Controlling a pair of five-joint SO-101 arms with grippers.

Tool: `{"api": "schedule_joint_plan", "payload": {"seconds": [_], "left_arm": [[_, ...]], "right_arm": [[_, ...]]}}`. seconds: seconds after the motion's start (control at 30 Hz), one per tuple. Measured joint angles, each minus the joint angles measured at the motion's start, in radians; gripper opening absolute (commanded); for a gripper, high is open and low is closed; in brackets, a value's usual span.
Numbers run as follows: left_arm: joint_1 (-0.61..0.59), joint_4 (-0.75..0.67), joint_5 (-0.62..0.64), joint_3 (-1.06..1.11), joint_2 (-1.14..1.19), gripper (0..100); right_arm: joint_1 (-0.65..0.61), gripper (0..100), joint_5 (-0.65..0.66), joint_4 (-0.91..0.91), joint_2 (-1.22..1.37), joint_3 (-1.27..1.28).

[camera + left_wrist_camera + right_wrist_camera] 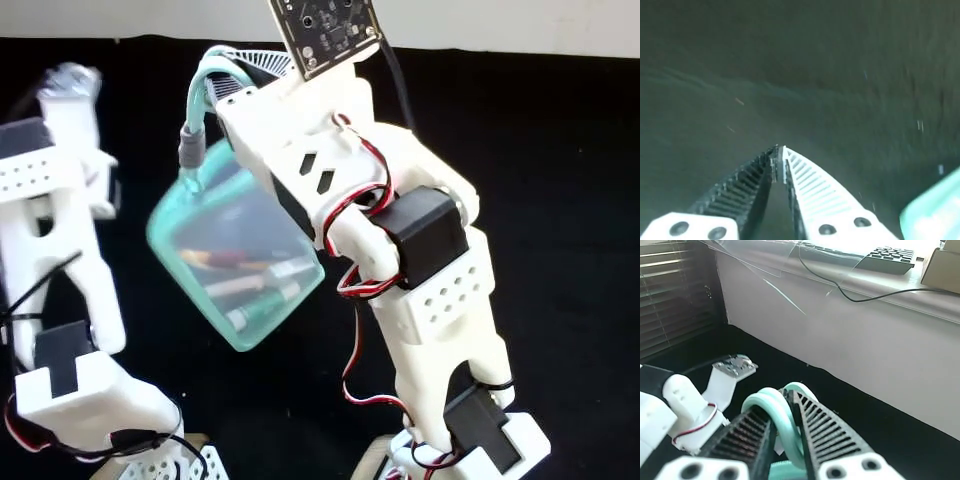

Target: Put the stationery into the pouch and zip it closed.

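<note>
Overhead, we note the see-through teal plastic pouch (pixel 230 250) hanging tilted in the air above the black table cover (pixel 560 150), slung from its pale teal loop strap (pixel 205 85). The right gripper (pixel 235 65) has that strap at the top of the pouch.

From the right wrist we get what the high view hides: both ribbed jaws of the right gripper (pixel 790 392) are clamped onto the loop strap (pixel 775 410), which curls up between them. The same view adds the white left arm (pixel 685 400) beside it. Behind are a white wall (pixel 865 340) and window blinds (pixel 670 295). On the ledge atop the wall lie a dark keyboard (pixel 887 260) and a black cable (pixel 840 287).

The left wrist gives us the left gripper (pixel 777 149), tips pressed together on nothing, above the table cover (pixel 815 75). A teal corner of the pouch (pixel 935 210) sits at the frame edge, apart from the tips.

Contents: through the pouch wall we make out the stationery (pixel 250 280), several pens or markers lying side by side toward the lower end. We cannot tell whether the zip is drawn.

Obstruction: in the high view the right arm (pixel 420 260) covers the pouch's upper right side. The left arm (pixel 60 250) stands on the other side, not touching the pouch.
</note>
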Motion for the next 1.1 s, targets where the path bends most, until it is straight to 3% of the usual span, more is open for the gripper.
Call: {"api": "schedule_joint_plan", "payload": {"seconds": [0.37,0.63,0.77,0.93,1.1], "left_arm": [[-0.04,0.055,-0.002,-0.4,-0.153,1],[-0.04,0.066,-0.003,-0.422,-0.358,1],[-0.032,0.147,-0.046,-0.422,-0.443,9],[0.02,0.186,-0.123,-0.279,-0.571,18],[0.146,0.186,-0.219,0.023,-0.752,20]], "right_arm": [[-0.002,0.5,0.0,0.058,0.0,-0.002],[-0.002,0.5,0.0,0.12,-0.107,-0.003],[-0.002,0.5,0.0,0.127,-0.118,-0.003],[-0.002,0.5,0.0,0.127,-0.118,-0.003],[0.017,0.5,0.0,0.127,-0.118,-0.003]]}}
